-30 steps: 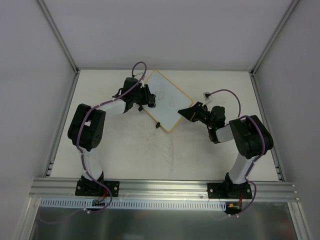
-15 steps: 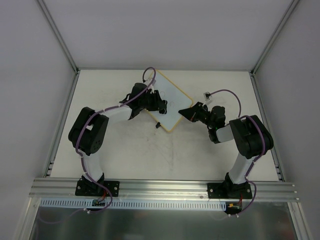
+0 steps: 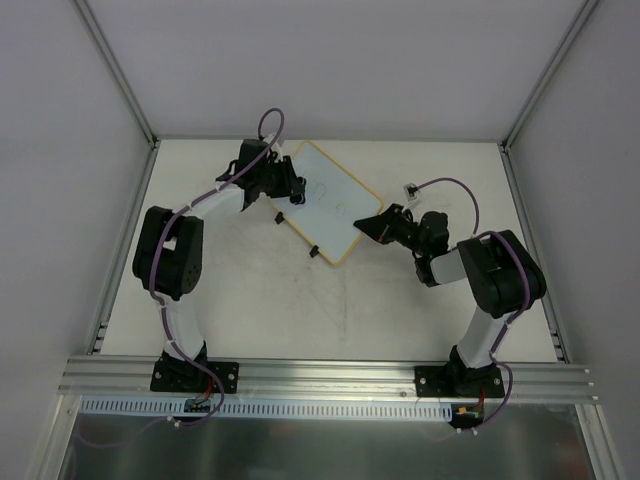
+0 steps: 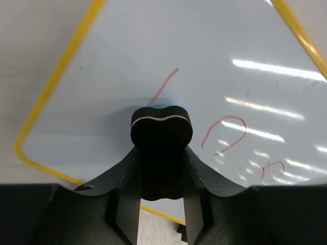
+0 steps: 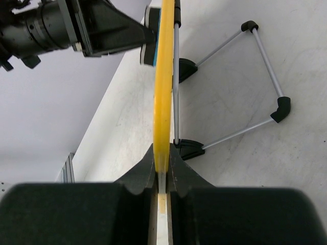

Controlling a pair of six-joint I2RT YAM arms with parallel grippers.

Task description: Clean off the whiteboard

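- whiteboard [image 3: 330, 205] sits at the far middle of the bench [image 3: 250, 300], turned diagonally, between the two grippers
- yellow frame, white face, propped tilted on a wire stand [image 5: 282, 108] behind it
- left gripper [image 3: 288, 190] is over the board's far-left corner, clamped narrow on a black eraser [image 4: 161, 126]
- eraser tip looks pressed to the white face, right at the lower end of a red stroke [image 4: 164, 85]; more red loops sit to the right of it
- right gripper [image 3: 372, 226] is at the board's right corner, fingers nearly closed, pinching the frame edge [image 5: 164, 76]
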